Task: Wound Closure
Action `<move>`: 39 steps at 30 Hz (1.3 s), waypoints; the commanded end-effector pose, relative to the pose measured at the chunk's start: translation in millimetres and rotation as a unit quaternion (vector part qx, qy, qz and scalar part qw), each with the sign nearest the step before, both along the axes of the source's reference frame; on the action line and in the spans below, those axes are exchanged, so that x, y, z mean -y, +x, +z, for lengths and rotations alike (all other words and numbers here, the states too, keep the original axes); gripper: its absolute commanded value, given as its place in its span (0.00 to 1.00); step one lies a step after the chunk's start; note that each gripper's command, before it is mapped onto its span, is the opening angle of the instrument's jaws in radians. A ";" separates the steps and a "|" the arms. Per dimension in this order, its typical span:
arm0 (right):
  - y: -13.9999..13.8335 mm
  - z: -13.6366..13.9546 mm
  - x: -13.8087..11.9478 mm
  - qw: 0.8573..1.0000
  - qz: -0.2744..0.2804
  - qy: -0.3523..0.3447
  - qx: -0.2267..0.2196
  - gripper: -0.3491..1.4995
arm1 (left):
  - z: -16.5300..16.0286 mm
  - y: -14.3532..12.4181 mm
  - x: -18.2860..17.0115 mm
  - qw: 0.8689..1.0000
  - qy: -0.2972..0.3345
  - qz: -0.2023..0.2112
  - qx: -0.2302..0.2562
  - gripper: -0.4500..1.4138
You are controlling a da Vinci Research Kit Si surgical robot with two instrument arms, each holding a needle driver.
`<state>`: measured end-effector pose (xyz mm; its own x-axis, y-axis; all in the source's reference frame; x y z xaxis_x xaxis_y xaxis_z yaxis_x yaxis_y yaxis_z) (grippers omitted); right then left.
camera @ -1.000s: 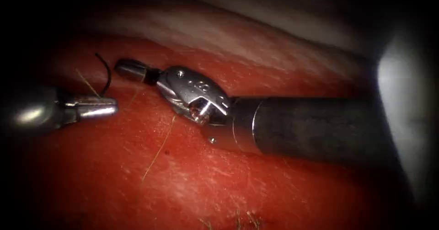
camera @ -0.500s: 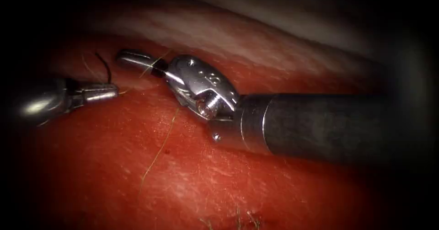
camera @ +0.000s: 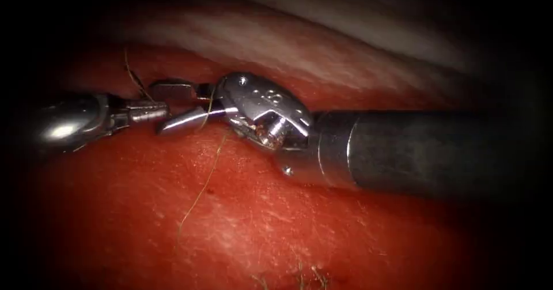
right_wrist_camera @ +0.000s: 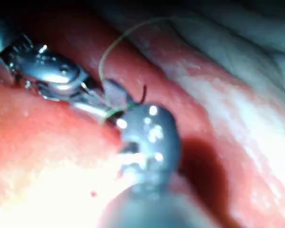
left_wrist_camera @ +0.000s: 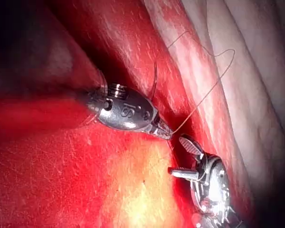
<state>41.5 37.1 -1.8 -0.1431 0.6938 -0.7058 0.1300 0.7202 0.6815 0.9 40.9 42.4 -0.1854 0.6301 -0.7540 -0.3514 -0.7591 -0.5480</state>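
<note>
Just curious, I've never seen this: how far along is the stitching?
Done: some stitching, by the short cut thread tails at the bottom edge of the tissue. In hand: the left tool's shut jaws hold the needle, grip point unclear, clear of the tissue, thread trailing. The right tool's jaws are open beside them, holding nothing. Left: probably most of the closing.

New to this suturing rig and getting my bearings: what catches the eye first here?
The shiny steel right arm's hand gapes open over the wet red tissue, right at the closed tip of the steel left arm's hand. A thin yellowish thread leaves that tip and a dark curved needle arches beside it. I cannot tell which of the two it grips.
</note>
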 end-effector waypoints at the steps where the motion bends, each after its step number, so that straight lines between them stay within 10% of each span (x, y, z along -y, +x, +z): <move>1: 0.7 0.1 -0.5 1.000 -0.015 -0.007 -0.002 0.55 | 0.6 -0.7 0.5 1.000 0.001 0.001 0.002 0.05; 39: -0.3 0.5 4.6 0.943 -0.305 -0.137 0.000 0.43 | 3.8 -2.1 1.4 0.999 0.016 0.042 -0.005 0.05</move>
